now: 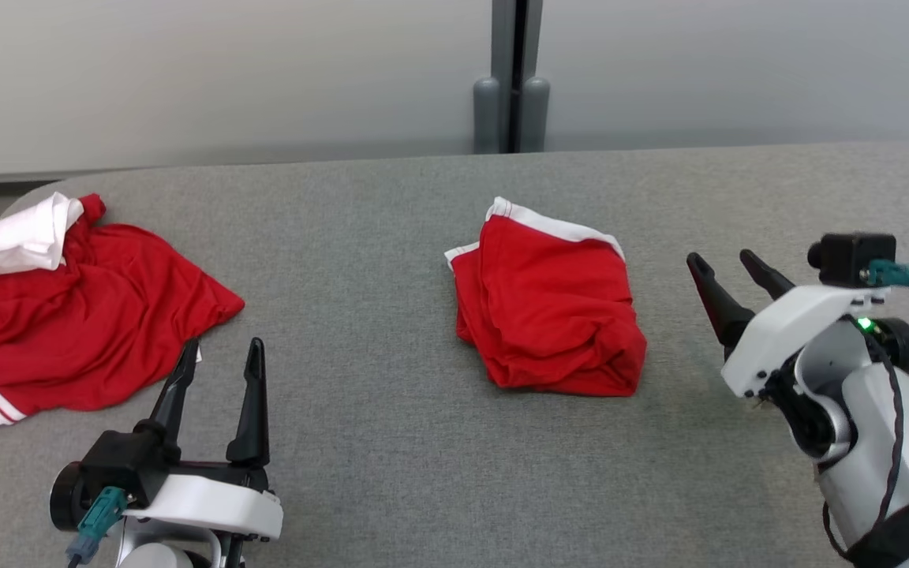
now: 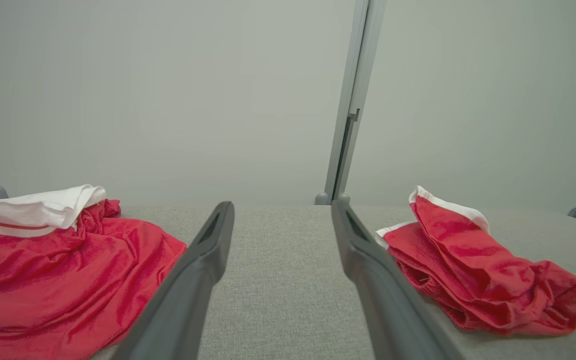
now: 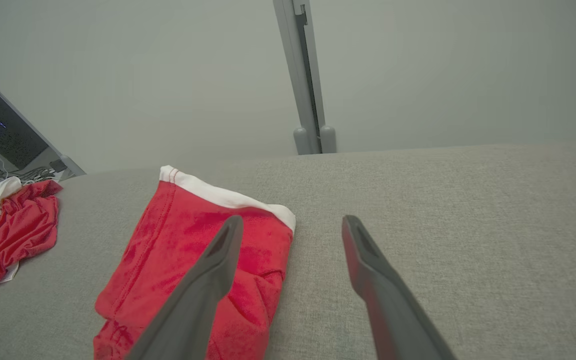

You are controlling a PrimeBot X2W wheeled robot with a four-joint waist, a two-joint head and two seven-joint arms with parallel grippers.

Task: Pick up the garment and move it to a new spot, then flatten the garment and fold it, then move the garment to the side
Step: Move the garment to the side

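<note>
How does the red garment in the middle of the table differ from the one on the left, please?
The middle garment is folded into a compact bundle; the left garment lies spread out and wrinkled. The middle garment covers far less table than the left garment. The middle garment's white band lines its far edge; the left garment's white parts bunch at two ends. Both are red with white trim.

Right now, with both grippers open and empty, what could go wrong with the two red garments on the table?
1. The left fingers stand close to the hem of the crumpled garment; a careless move could snag it.
2. The folded garment is bunched at its near edge; pushing it aside with the right fingers may undo the fold.
3. The crumpled garment lies near the left corner of the table; it might slide off.
</note>
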